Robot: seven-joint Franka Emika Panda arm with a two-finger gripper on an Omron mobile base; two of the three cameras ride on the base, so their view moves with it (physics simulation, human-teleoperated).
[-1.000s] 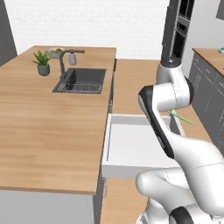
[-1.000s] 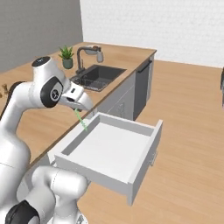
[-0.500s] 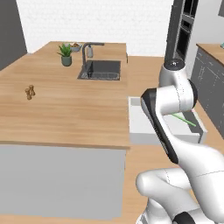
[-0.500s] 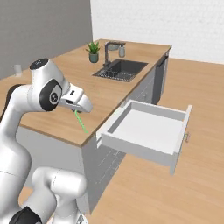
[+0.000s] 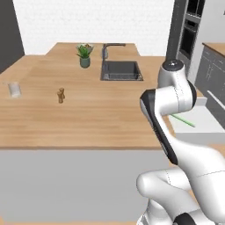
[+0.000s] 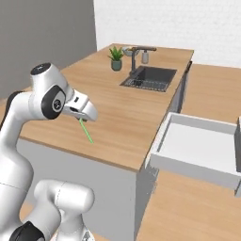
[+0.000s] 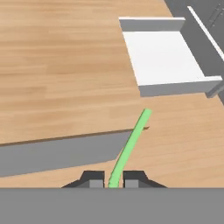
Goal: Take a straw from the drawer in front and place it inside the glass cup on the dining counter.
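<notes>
Since the earlier frame my base has driven along the dining counter, bringing the glass cup into sight near its left edge, while my gripper pinches the light, slippery, easily bent straw by one end.

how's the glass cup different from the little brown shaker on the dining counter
The glass cup is clear and colourless; the shaker is opaque brown. The glass cup is a plain, wider cylinder; the shaker is slimmer and waisted. The glass cup stands nearer the counter's left edge. Both stand upright on the dining counter.
</notes>
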